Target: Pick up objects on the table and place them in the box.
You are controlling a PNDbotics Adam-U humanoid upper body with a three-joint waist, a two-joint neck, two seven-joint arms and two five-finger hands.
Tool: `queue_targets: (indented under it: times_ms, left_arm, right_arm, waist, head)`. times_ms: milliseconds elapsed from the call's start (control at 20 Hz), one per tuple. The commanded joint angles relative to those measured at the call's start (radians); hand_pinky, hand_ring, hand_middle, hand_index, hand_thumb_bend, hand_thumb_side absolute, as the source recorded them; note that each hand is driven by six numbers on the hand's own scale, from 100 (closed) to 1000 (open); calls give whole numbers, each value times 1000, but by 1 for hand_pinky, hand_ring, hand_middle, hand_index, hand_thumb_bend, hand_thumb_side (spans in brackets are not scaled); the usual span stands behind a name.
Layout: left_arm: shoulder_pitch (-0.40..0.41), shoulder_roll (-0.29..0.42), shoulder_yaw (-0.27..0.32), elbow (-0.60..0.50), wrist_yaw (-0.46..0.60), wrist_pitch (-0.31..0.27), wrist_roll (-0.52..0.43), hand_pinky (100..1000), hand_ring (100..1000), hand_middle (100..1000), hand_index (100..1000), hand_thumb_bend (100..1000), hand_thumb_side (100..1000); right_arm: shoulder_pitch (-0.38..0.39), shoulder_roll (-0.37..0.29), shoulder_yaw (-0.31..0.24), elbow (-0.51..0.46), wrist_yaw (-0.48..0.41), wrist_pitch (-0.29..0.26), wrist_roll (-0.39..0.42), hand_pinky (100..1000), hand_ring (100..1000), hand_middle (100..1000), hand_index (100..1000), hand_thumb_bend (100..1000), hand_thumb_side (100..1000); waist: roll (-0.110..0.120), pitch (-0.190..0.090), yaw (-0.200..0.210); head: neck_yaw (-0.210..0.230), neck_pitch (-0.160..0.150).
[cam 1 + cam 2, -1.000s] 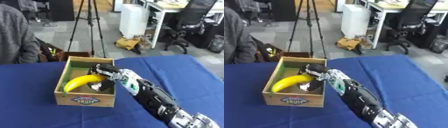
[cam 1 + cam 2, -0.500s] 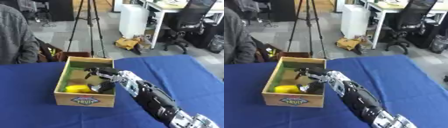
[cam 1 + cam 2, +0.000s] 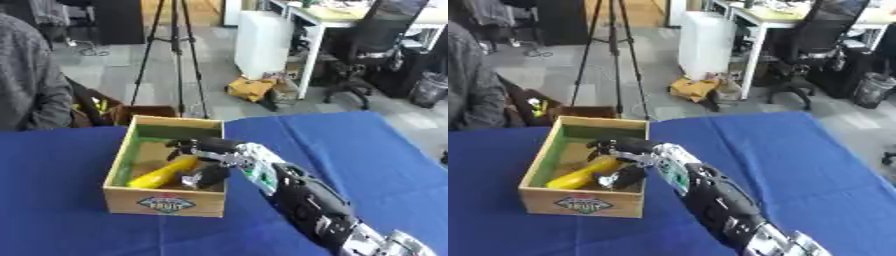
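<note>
While my right hand hovers inside the one box on the bench, fingers relaxed, a single banana lies beneath.

The one readable marking is on the wooden box: a dark diamond-shaped label on its near outer wall, below and just in front of the right hand that reaches into it. The white letters on the label appear to spell "FRUIT"; any smaller print around that word cannot be made out. No other text, number or sign can be read.
</note>
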Motion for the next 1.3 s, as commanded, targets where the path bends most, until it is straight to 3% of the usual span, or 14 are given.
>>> queue_targets:
  times_ms: [50, 150, 400, 800, 1100, 1300]
  left_arm:
    - [-13, 13, 4, -22, 0, 0, 5, 712, 603, 432, 614, 230, 957]
    - [-12, 15, 7, -22, -2, 0, 8, 711, 603, 432, 614, 230, 957]
    - [-5, 24, 22, -22, -9, -3, 21, 711, 604, 431, 613, 228, 956]
    - [16, 47, 62, -21, -25, -15, 63, 710, 604, 431, 612, 224, 954]
    - [30, 54, 76, -19, -34, -21, 81, 709, 606, 431, 612, 223, 955]
    - [42, 59, 83, -17, -37, -28, 89, 721, 608, 429, 609, 219, 951]
  right_arm:
    - [-23, -34, -15, -64, -47, 14, -41, 877, 1000, 973, 871, 100, 683]
    - [-24, -39, -13, -99, -79, 26, -62, 866, 1000, 965, 861, 100, 666]
    - [5, -52, -18, -204, -158, 49, -92, 849, 1000, 972, 820, 100, 743]
    - [131, -138, -9, -408, -285, 12, -172, 843, 1000, 970, 804, 100, 738]
    - [254, -189, -31, -553, -380, 87, -160, 843, 1000, 977, 794, 100, 780]
    - [312, -198, -45, -631, -445, 152, -130, 842, 1000, 978, 787, 100, 798]
  waist:
    - [1, -18, -8]
    - [-1, -19, -18]
    - [-2, -20, -57]
    - [7, -23, -153]
    - [12, -31, -207]
    - [16, -35, -226]
  head:
    - [10, -14]
    - [16, -14]
    - [43, -31]
    - [92, -36]
    - [123, -43]
    - [121, -43]
